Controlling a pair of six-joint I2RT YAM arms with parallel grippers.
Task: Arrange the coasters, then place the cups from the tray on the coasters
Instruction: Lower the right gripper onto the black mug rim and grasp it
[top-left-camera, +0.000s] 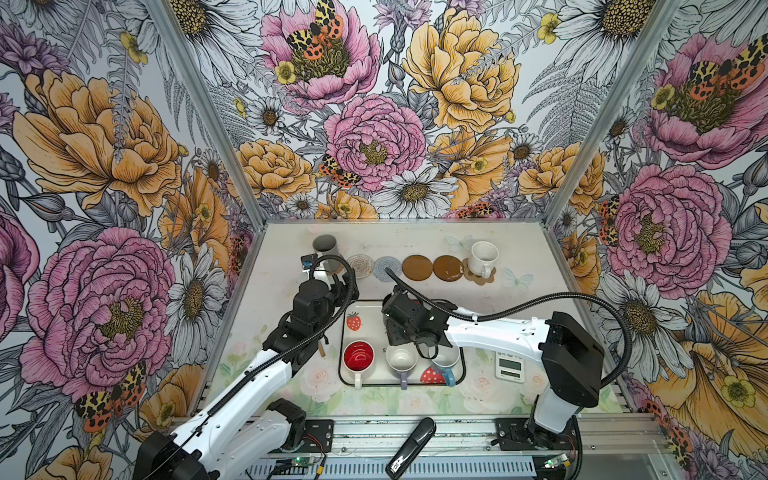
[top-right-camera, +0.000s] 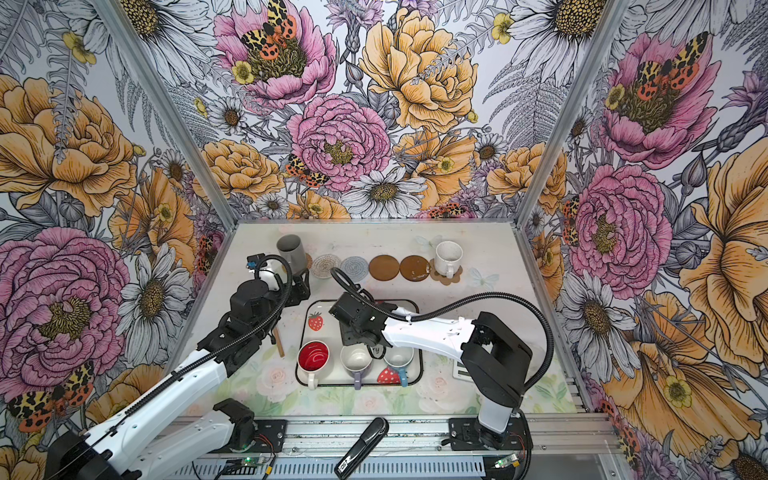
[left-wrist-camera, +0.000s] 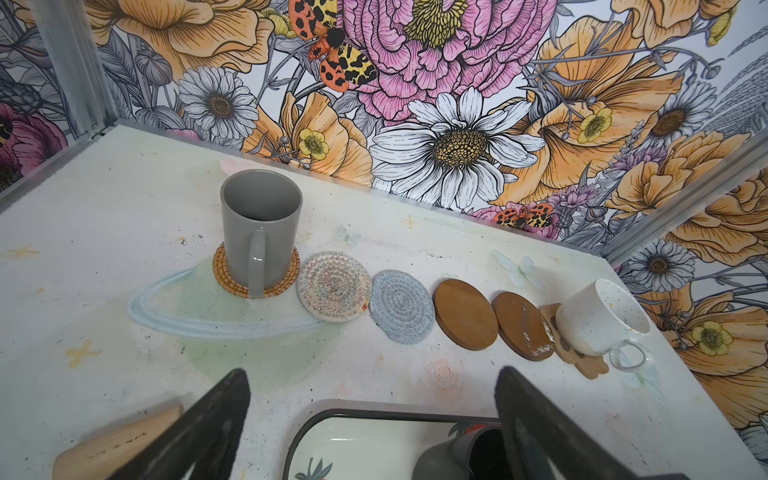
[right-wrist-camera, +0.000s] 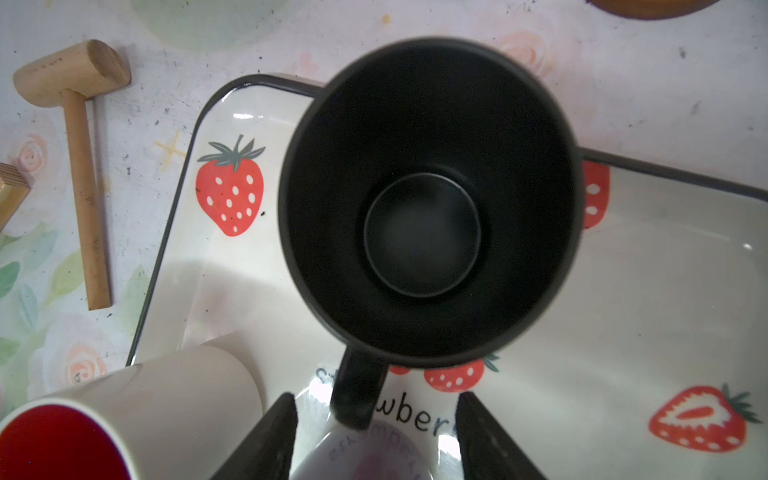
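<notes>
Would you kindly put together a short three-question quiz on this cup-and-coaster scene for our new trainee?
1. True or false: the grey mug stands on the rattan coaster.
2. How many coasters in the row carry no mug?
3. In the right wrist view, which mug's handle shows between the open fingers of the right gripper? A) red-lined mug B) black mug C) lavender mug

Key: 1 true; 2 four; 3 B.
</notes>
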